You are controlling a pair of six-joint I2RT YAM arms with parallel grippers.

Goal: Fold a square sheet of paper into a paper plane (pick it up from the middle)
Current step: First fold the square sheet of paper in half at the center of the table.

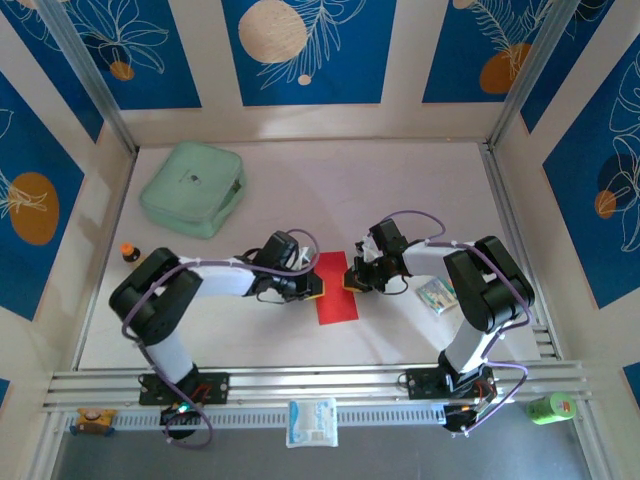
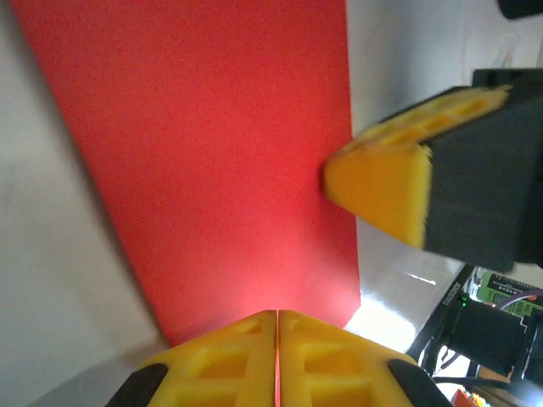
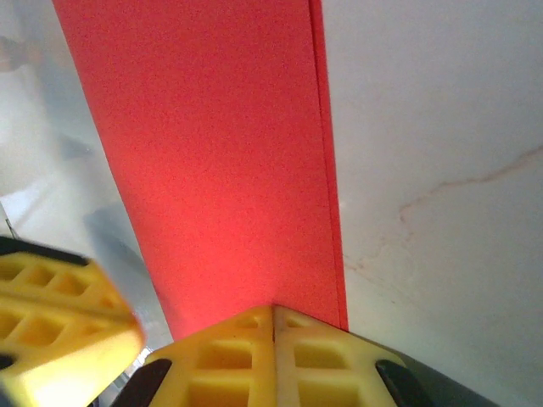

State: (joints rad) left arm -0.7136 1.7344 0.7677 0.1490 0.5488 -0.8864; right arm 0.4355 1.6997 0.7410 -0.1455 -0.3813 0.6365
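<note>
From above, we are seeing the square sheet of paper [image 1: 337,290] lying as a folded strip on the surface [image 1: 400,190], between the left tool [image 1: 314,287] and the right tool [image 1: 351,281]. At the left wrist, the left tool is sitting nearly closed, its tips touching the red edge. At the right wrist, the right tool is doing likewise.

Both white-shelled, black-jointed arms [image 1: 215,278] are trailing looping purple cables [image 1: 412,213] and wearing waffle-moulded yellow finger pads [image 2: 221,365].
</note>
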